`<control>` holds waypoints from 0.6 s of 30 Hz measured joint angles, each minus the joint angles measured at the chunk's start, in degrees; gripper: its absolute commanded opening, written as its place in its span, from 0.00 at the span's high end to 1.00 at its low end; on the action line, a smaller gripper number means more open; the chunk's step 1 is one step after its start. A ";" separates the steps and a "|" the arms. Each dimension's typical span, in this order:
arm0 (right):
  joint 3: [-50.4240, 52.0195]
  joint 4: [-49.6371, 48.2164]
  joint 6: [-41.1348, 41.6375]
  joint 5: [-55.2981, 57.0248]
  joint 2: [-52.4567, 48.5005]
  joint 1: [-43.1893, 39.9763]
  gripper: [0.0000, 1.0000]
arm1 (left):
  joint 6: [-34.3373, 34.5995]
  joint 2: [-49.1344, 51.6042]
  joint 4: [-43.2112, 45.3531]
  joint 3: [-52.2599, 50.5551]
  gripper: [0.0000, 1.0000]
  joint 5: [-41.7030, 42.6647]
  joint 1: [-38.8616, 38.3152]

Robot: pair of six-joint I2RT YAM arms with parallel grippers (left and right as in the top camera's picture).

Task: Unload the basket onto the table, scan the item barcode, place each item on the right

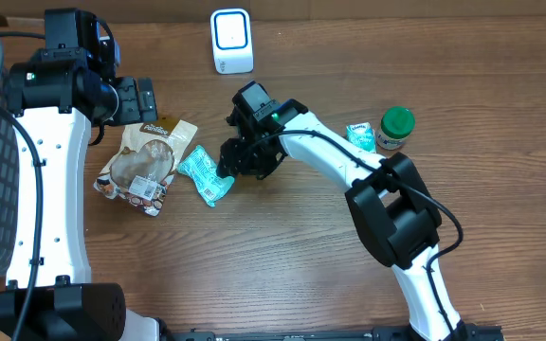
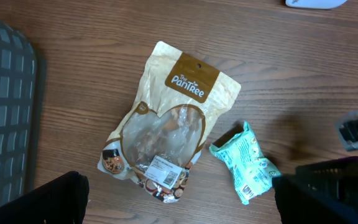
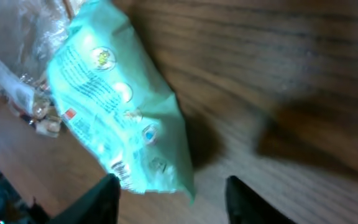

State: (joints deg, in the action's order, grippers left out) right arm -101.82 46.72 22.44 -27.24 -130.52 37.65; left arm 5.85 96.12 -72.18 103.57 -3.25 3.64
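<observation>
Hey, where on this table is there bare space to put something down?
The table is bare between the scanner and the jar, and along the near strip below the bag. It is crowded where the right gripper hangs by the teal packet beside the bag.

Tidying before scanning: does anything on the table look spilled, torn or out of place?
Nothing stands out. The PanTree pouch and teal packet lie flat, askew but seemingly intact; the green-lidded jar appears upright, nothing spilled.
</observation>
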 measured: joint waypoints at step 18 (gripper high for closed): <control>0.81 -3.52 0.22 2.58 -2.25 4.46 0.96 | 0.00 0.00 -0.02 0.00 0.01 0.00 0.00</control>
State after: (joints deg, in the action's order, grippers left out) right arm -101.01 43.20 22.65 -24.67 -132.77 42.11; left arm 5.85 96.12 -72.20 103.57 -3.25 3.64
